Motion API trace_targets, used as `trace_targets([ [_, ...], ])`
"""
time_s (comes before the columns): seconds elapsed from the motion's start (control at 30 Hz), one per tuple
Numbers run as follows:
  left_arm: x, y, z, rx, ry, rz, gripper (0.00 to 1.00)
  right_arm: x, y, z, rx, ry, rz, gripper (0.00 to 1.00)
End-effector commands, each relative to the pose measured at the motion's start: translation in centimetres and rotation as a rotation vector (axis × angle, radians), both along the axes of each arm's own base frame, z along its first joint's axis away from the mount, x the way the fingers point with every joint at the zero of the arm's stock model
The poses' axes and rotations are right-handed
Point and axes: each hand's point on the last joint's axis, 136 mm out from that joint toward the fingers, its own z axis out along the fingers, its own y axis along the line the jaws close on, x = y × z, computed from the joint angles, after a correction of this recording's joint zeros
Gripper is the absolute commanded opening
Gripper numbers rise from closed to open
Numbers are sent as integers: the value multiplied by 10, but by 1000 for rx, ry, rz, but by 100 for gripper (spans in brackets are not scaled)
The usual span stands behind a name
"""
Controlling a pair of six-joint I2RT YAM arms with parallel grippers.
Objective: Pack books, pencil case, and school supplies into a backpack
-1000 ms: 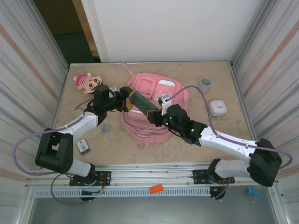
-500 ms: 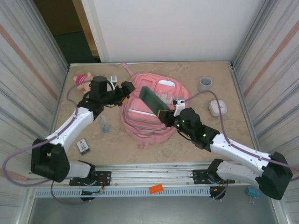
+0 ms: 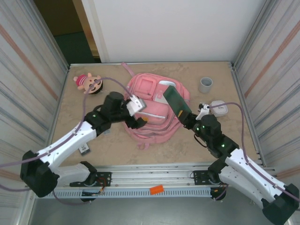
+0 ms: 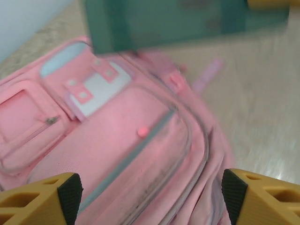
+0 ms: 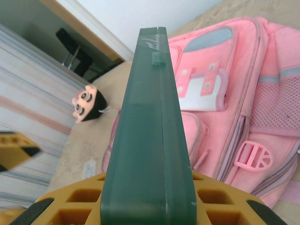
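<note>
1. Pink backpack (image 3: 149, 129) lies flat beneath both grippers. I cannot tell whether a zip is open, so the mouth needs finding first.
2. Empty, jaws wide apart, the left gripper (image 4: 150, 199) hangs just above the backpack's front. It would do well to pinch the flap and hold the opening up.
3. Clamped on the case's near end, the right gripper (image 5: 147, 206) holds the case (image 5: 149, 108) out ahead of it, over the backpack's right edge. Lead with the free end and release only once it is inside.
4. A second ago both grippers met at the case over the backpack's left half. Now the left has let go and risen a little, and the right has carried the case rightward.
5. Well to the left of the left gripper, the card (image 3: 84, 149) lies unmoved.
</note>
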Motion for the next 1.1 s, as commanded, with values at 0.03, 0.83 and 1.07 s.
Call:
trace_targets([
  [0.03,16,17,-52,392,-173,-168,80,-5,-8,5,44,-10,-18,18],
  [0.83,68,-20,-104,529,-206,-280,46,-3,-11,-2,18,19,-21,17],
  [1.07,69,-21,-18,334,-205,-85,1,-13,-18,17,52,-12,6,17],
])
